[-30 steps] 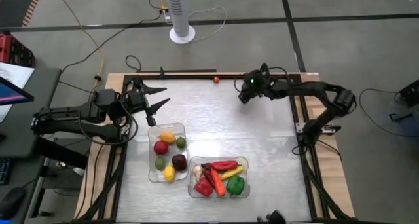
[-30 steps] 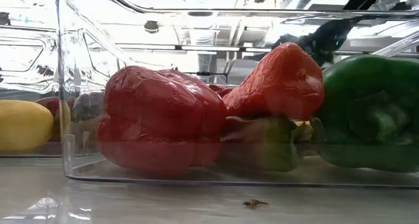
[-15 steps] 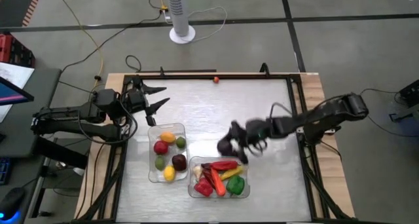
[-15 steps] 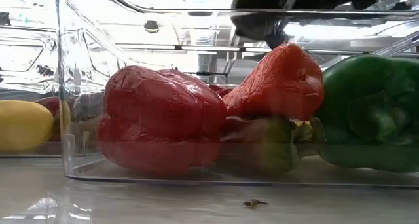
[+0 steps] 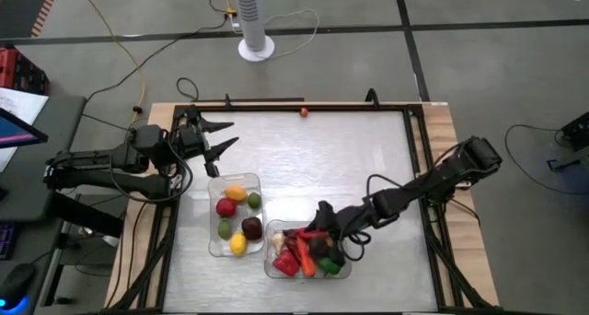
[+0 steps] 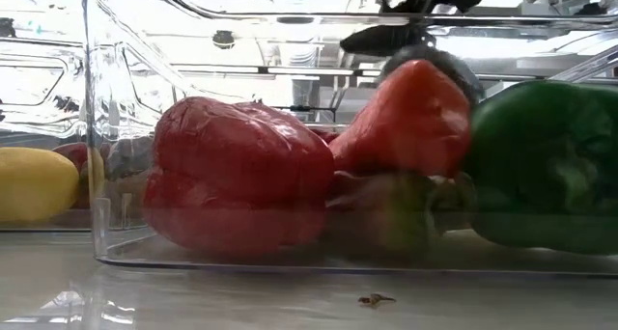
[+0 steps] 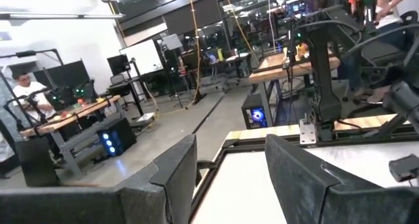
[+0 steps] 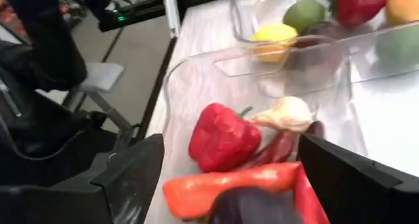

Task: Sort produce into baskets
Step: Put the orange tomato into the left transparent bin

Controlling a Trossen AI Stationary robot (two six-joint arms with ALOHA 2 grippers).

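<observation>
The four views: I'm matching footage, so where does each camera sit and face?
High: overhead, straight down; both arms, two tubs.
Low: table level, through the vegetable tub's wall at the red pepper; dark right gripper parts on top.
Left wrist: faces the room; open fingers.
Right wrist: over the vegetable tub; open fingers. Shares red pepper with low.

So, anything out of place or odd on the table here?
One thing: a small orange-red piece lies alone at the table's far edge, apart from both tubs. The rest of the produce sits inside the left tub and right tub. The right gripper hangs open over the right tub.
</observation>
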